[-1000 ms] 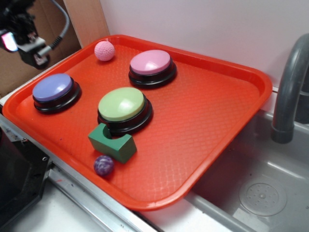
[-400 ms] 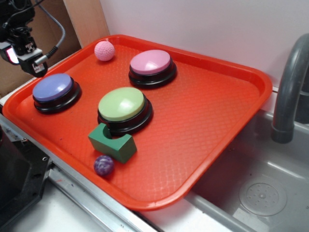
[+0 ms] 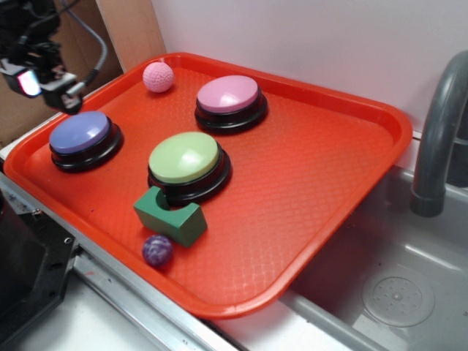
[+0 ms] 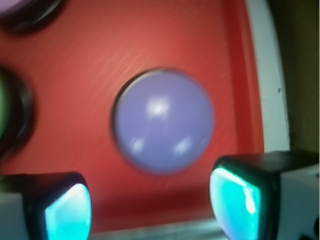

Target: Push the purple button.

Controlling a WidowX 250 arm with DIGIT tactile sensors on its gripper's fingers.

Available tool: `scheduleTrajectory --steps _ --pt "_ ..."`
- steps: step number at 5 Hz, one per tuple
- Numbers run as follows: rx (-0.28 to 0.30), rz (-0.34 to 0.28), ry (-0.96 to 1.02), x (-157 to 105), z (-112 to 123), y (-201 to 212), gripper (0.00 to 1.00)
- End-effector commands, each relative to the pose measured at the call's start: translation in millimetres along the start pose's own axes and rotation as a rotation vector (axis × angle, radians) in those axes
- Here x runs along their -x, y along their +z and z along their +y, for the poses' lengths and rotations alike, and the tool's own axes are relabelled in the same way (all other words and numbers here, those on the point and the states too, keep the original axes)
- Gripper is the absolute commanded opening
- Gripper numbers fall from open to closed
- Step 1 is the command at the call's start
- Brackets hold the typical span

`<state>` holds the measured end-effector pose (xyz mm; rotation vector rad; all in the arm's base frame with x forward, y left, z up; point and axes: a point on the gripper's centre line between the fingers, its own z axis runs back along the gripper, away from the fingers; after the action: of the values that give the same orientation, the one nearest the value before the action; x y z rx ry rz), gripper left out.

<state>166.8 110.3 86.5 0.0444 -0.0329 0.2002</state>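
The purple button (image 3: 80, 133), a periwinkle dome on a black base, sits at the left of the red tray (image 3: 307, 153). My gripper (image 3: 45, 86) hangs in the air just above and behind the button, at the tray's far left rim. In the wrist view the button (image 4: 163, 121) fills the middle, with my gripper (image 4: 150, 210) open and empty, its two cyan pads (image 4: 67, 212) wide apart below it.
A green button (image 3: 184, 159), a pink button (image 3: 229, 95), a pink ball (image 3: 158, 76), a green block (image 3: 170, 216) and a small marbled purple ball (image 3: 156, 250) are on the tray. A grey sink (image 3: 395, 292) and faucet (image 3: 439, 131) are at the right.
My gripper has shifted a little to the right, staying close above the purple button. Nothing on the tray has moved.
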Motion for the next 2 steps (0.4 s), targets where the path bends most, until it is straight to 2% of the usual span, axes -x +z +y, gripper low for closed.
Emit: scheduleTrajectory --steps 1,2 --pt "0.007 -0.040 0.214 -20.3 8.6 -35.1 1.00" --pt "0.043 -0.017 0.200 -26.1 4.4 -53.6 1.00"
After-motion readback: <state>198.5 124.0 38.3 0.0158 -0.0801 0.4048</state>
